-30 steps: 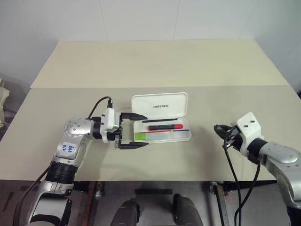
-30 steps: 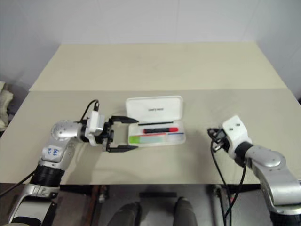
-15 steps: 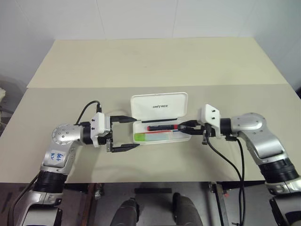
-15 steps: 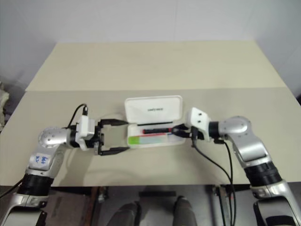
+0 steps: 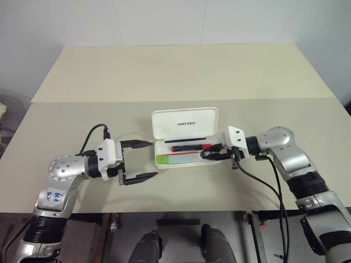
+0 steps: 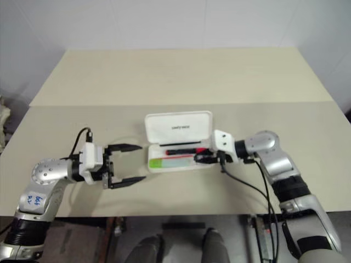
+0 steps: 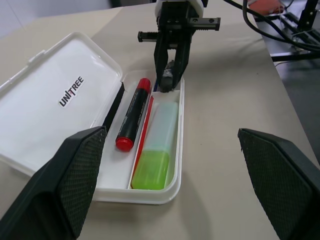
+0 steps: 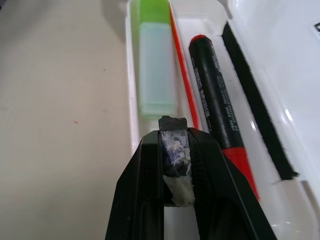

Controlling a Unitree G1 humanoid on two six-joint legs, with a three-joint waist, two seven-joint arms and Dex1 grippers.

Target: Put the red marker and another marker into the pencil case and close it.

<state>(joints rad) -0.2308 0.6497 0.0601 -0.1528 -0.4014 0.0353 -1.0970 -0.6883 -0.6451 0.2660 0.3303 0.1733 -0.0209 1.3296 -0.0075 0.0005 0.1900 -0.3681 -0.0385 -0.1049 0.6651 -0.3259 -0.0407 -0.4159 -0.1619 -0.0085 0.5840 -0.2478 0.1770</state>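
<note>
Our right end effector (image 8: 175, 145) is clamped on a small dark lump (image 8: 174, 142), hovering over the right end of the open pencil case (image 5: 185, 124). Inside it, just beyond our fingertips, lie the red marker (image 7: 133, 115) and the green marker (image 7: 156, 155). Our left end effector (image 5: 138, 162), spread wide, sits left of the case on the worktop (image 5: 175, 71).

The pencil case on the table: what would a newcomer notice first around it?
The white pencil case lies open mid-table, the red marker and the green marker already inside. The right pincer, shut on a small dark lump, hangs over its right end; the left pincer gapes beside its left end.
</note>
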